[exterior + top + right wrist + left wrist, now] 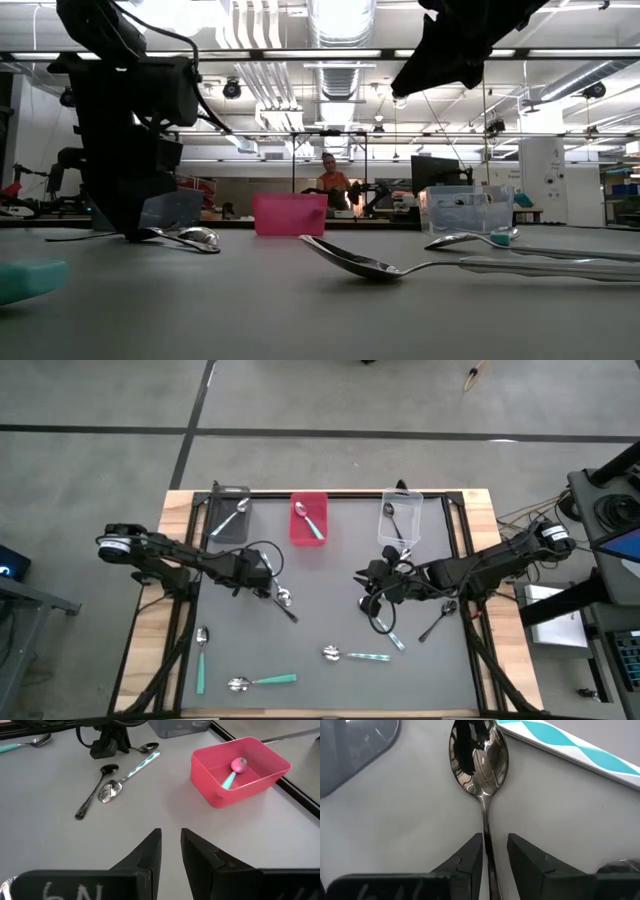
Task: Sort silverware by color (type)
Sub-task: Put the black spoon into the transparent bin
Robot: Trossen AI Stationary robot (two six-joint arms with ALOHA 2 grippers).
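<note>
The grey table [330, 610] is sitting on a wooden base over a concrete floor, and the low view is showing a workshop behind it, with a person [329, 178] sitting far back. The red bin [308, 518], holding a teal-handled spoon [234, 773], is standing at the table's far edge between a grey bin [229, 520] and a clear bin [402, 518], each with a spoon inside. The left gripper [494, 851] is standing low on the table, nearer than the grey bin, its fingers parted narrowly on either side of a silver spoon's [479, 757] stem; contact cannot be confirmed. A patterned teal-and-white handle [580, 750] is lying just beside that spoon's bowl, seen up close in the left wrist view. The right gripper [170, 847] is hanging above the table, nearer than the clear bin, its fingers slightly apart and holding nothing. More spoons [355, 655] are lying scattered toward the near edge.
</note>
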